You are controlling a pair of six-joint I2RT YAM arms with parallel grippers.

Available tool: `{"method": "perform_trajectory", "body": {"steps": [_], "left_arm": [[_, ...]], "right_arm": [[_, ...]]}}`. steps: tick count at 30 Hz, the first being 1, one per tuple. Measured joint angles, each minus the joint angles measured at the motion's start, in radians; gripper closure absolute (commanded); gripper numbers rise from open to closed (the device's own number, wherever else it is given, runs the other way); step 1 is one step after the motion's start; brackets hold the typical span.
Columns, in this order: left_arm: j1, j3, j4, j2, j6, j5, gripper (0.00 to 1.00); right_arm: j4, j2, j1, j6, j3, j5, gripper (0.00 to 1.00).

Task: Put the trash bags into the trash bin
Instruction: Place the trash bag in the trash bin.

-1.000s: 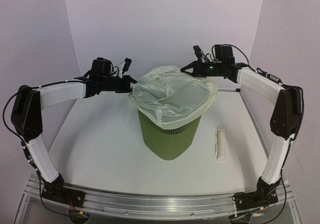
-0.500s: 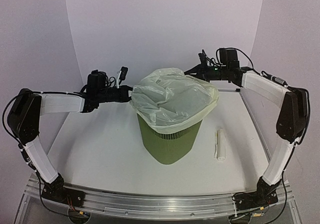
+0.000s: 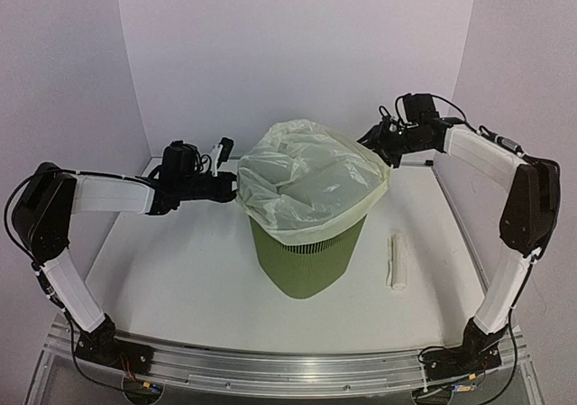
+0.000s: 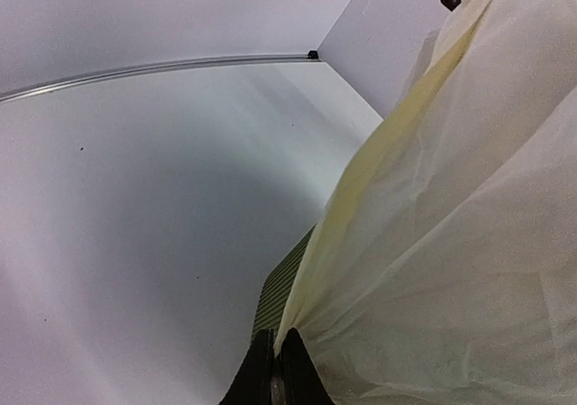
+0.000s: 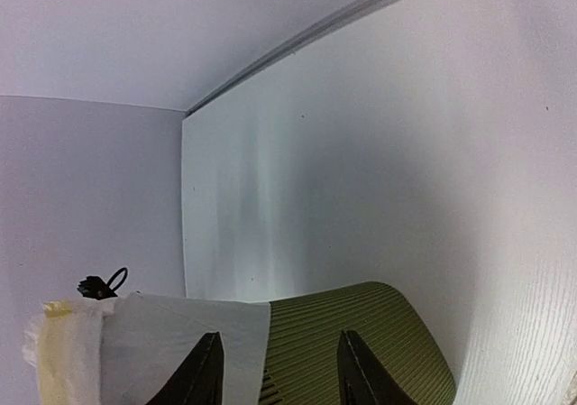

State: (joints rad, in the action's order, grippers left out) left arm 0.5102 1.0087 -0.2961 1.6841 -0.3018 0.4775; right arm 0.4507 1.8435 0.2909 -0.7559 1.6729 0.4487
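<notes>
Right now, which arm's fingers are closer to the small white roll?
Right: the right fingers are beyond the roll, on its side of the bin; the left fingers are across it.

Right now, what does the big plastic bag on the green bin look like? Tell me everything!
The trash bag is thin, crinkly, see-through film, pale yellowish-white. It drapes over the rim of the trash bin, puffed up on top and hanging partway down the sides. The left pincer pinches a gathered fold at its left edge; the right pincer stands open beside its right edge.
</notes>
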Motion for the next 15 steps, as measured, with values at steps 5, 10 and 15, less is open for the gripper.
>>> {"method": "perform_trajectory", "body": {"steps": [5,10,15], "left_arm": [[0.011,0.054,0.047,-0.006,0.041,-0.007,0.93],[0.016,0.084,0.071,-0.006,0.058,-0.012,0.92],[0.019,0.090,0.096,-0.006,0.069,-0.019,0.91]], "right_arm": [[0.004,-0.055,-0.005,0.039,0.035,-0.048,0.47],[0.007,-0.191,-0.011,0.169,-0.021,-0.016,0.47],[0.032,-0.362,-0.013,0.327,-0.134,0.046,0.39]]}}
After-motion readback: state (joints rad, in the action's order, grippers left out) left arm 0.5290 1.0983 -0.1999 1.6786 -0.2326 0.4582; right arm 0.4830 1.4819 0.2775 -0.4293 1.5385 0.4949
